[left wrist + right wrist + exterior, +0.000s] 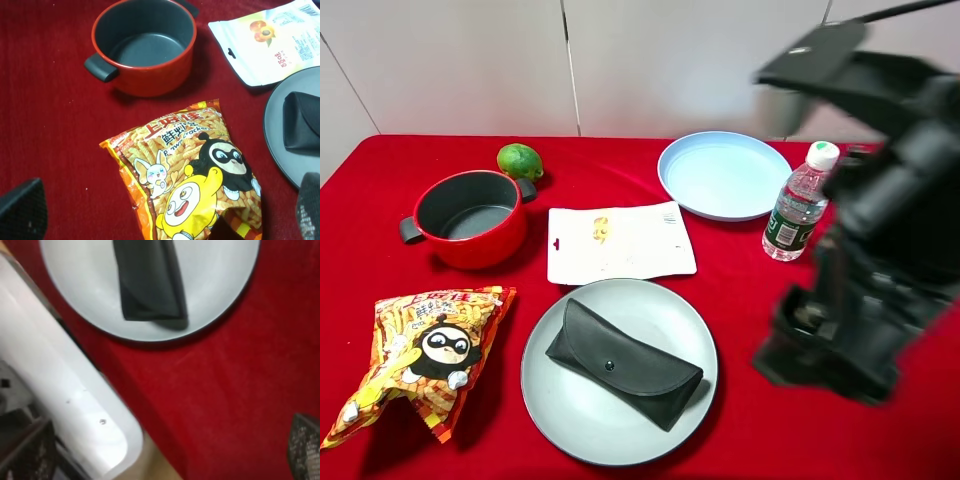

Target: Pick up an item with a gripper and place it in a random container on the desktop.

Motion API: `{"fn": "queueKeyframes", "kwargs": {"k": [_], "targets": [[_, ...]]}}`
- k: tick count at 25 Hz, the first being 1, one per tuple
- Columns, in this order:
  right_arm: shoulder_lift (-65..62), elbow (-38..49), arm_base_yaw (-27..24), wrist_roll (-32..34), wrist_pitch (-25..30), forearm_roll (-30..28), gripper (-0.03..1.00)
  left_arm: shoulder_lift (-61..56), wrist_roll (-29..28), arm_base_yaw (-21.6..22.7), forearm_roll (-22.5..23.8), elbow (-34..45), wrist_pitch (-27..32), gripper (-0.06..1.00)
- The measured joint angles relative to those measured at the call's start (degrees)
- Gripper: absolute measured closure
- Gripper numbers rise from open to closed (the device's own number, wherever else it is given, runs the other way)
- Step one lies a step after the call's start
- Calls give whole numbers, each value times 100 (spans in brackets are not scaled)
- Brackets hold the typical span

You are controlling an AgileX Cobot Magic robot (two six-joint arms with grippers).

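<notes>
Glasses case [623, 362] lies flat inside the grey plate [560, 420], flap up, nothing touching it. Right gripper [170, 460] off to the side above the red table [750, 300], jaws spread wide, empty. Left gripper [165, 220] is back from and facing the snack bag [187, 175], jaws also wide, empty. Judged: placement looks done; only the arm's retreat left

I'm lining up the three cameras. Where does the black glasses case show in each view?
Exterior high: glasses case lies on the grey plate, bottom centre.
Left wrist: one end of it shows at the right edge, on the plate.
Right wrist: one end at top centre.
Shared landmark: the grey plate.
</notes>
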Motion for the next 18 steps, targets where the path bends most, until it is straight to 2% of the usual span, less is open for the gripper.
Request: {"fn": "queueKeyframes", "kwargs": {"k": [5, 14, 18], "targets": [[-977, 511, 0, 0, 5, 190, 28, 0, 0, 0, 0, 0, 0, -5], [-2589, 1534, -18, 0, 16, 195, 28, 0, 0, 0, 0, 0, 0, -5], [-3338, 1990, -609, 0, -21, 195, 28, 0, 0, 0, 0, 0, 0, -5]]}}
